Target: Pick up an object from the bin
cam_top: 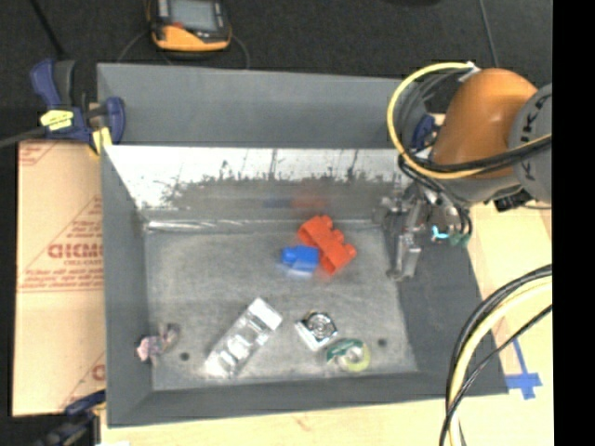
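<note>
My gripper (402, 260) hangs at the right side of the bin, its metal fingers pointing down with nothing visibly between them. An orange-red toy brick (327, 242) lies left of it near the bin's middle, and a small blue block (300, 260) touches that brick's left end. Both lie apart from the fingers.
Toward the front lie a clear plastic packet (244, 338), a small square metal piece (317, 329) and a greenish ring-shaped thing (351, 355). A small pinkish scrap (153, 345) sits in the front left corner. The arm's orange cover and cables hang over the bin's right wall.
</note>
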Tool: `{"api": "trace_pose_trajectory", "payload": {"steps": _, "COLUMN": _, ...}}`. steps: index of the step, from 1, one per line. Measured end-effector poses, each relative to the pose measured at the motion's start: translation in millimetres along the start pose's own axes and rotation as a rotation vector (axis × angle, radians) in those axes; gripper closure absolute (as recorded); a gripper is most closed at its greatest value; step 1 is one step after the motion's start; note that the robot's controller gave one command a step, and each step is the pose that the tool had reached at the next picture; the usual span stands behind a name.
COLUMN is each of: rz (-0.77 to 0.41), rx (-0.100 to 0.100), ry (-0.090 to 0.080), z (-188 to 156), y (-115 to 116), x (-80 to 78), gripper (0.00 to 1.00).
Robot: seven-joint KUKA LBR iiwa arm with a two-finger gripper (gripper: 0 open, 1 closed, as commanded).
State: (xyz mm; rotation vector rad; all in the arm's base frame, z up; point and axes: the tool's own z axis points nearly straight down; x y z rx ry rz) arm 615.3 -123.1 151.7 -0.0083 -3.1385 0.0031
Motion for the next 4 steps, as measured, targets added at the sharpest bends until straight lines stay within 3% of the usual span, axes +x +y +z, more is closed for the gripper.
{"api": "trace_pose_trajectory", "payload": {"steps": 1, "rz": -0.156, "rx": -0.001, "ry": -0.007, "z": 59.2, "y": 36.0, "x": -40.2, "gripper": 0.0}}
{"api": "trace_pose_trajectory", "payload": {"steps": 2, "rz": -0.097, "rx": -0.005, "ry": -0.004, "z": 76.7, "y": 90.7, "x": -11.5, "gripper": 0.0}}
{"api": "trace_pose_trajectory", "payload": {"steps": 3, "rz": -0.096, "rx": -0.002, "ry": -0.007, "z": 75.7, "y": 86.7, "x": -12.8, "gripper": 1.0}}
{"api": "trace_pose_trajectory", "payload": {"steps": 4, "rz": -0.129, "rx": 0.002, "ry": -0.016, "z": -88.2, "y": 99.1, "x": 20.2, "gripper": 1.0}}
